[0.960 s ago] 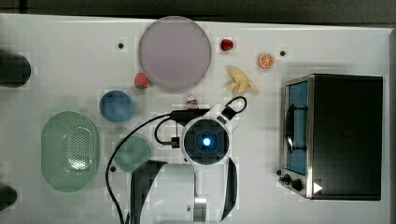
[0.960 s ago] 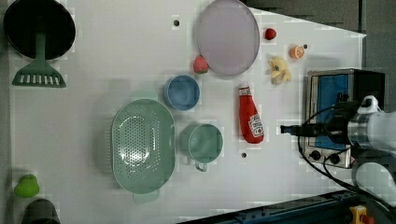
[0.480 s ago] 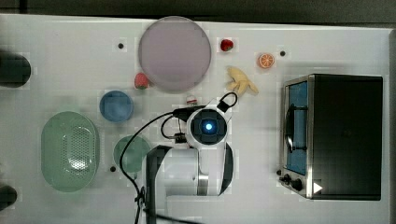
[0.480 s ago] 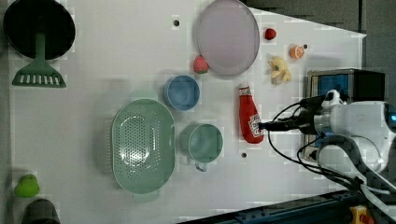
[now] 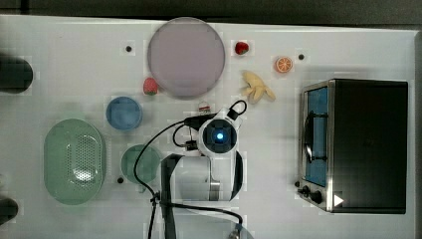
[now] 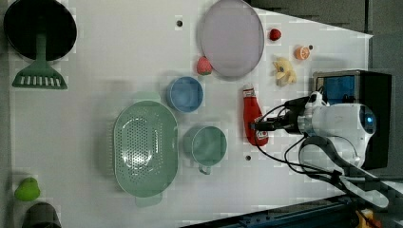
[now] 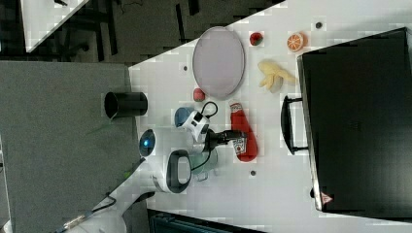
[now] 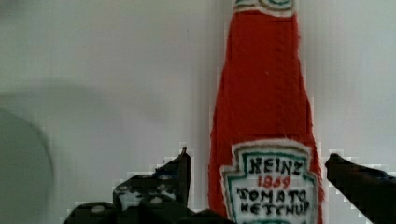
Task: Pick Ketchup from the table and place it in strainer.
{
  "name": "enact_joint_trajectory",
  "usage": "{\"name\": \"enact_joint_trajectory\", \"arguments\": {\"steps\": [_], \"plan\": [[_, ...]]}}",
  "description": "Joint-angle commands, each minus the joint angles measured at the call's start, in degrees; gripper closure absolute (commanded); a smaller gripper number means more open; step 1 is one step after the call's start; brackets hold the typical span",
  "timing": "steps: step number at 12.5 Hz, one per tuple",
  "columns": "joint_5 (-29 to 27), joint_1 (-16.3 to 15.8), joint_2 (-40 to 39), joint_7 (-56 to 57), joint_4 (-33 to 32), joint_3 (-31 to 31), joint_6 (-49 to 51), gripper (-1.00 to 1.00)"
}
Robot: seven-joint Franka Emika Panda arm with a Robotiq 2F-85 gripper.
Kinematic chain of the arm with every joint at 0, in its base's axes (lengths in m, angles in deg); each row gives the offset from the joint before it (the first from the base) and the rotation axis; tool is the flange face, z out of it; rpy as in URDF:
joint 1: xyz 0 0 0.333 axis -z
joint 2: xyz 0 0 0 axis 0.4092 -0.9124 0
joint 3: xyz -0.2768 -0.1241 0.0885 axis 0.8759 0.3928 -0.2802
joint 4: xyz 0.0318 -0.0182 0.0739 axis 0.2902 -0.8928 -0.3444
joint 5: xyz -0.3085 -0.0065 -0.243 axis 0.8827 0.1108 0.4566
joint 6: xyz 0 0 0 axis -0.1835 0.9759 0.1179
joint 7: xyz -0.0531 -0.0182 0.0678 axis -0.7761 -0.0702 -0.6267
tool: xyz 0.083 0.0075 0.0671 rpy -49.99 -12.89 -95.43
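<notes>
Gripper (image 8: 254, 186) fingers are spread wide on both sides of the Ketchup (image 6: 252, 116), not squeezing it. Ketchup lies flat on the white table (image 6: 119, 47), away from the strainer (image 6: 145, 147).

The arm (image 6: 340, 126) reaches low, its gripper (image 8: 254, 175) jaws spread wide apart.

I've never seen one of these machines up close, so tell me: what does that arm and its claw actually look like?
The arm is made of rounded white segments with dark grey joints. A round blue light glows on its end segment. Black cables loop loosely alongside it toward the gripper, which is black, with two flat dark fingers and small screw heads showing on its body.
</notes>
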State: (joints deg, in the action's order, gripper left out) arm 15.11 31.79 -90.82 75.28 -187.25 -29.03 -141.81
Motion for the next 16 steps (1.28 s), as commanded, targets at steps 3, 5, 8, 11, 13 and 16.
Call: {"name": "enact_joint_trajectory", "arguments": {"steps": [3,5,8,11,13,16], "plan": [[0.36,-0.01,-2.71,1.73,0.37,0.17,-5.43,-0.68],[0.36,-0.01,-2.90,1.72,0.52,0.17,-5.44,-0.21],[0.35,-0.01,-0.97,1.69,1.84,0.13,-5.07,-0.20],[0.35,-0.03,6.12,1.51,3.25,-0.10,0.83,-0.20],[0.34,-0.12,12.03,1.48,5.99,-0.86,10.83,-0.20],[0.28,-0.34,18.74,0.48,12.95,-2.22,29.33,-0.20]]}}
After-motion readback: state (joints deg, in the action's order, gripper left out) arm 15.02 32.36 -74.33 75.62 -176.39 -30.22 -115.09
